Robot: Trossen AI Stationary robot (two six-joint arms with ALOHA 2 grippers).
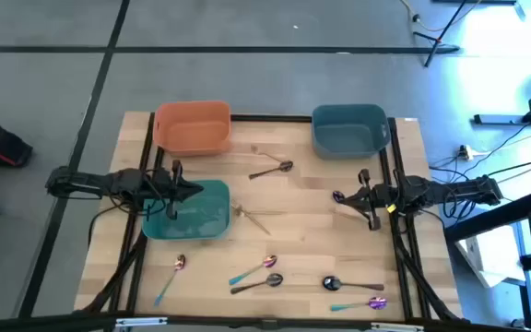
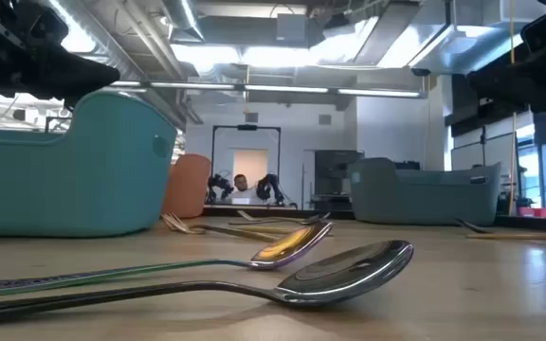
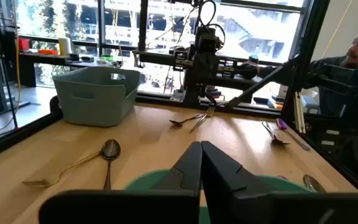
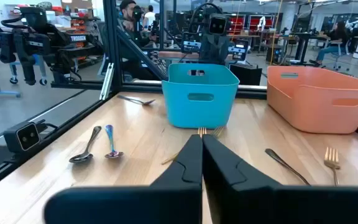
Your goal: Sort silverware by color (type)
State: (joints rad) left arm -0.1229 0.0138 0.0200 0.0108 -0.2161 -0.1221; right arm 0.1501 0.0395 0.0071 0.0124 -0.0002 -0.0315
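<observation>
While most silverware [image 1: 275, 171] lies loose on the table [image 1: 312, 231], sorting looks barely begun. Landmark: teal bin [image 1: 192, 210]. Gold forks [image 1: 252, 217] just beside it; black spoon [image 1: 279, 168] and gold fork beyond, toward orange bin [image 1: 193, 127]; most remaining pieces near table's front edge. Left gripper [image 1: 194, 189] above teal bin, fingers clenched, nothing held. Right gripper [image 1: 340, 196] well apart from it, clenched, empty. Next move, likely: open, descend on one piece.

A wooden table [image 1: 302, 207] holds three bins: orange [image 1: 193, 127], blue-grey [image 1: 348, 129] and teal [image 1: 192, 212]. Spoons [image 1: 272, 170] and forks [image 1: 252, 218] lie scattered on it.
</observation>
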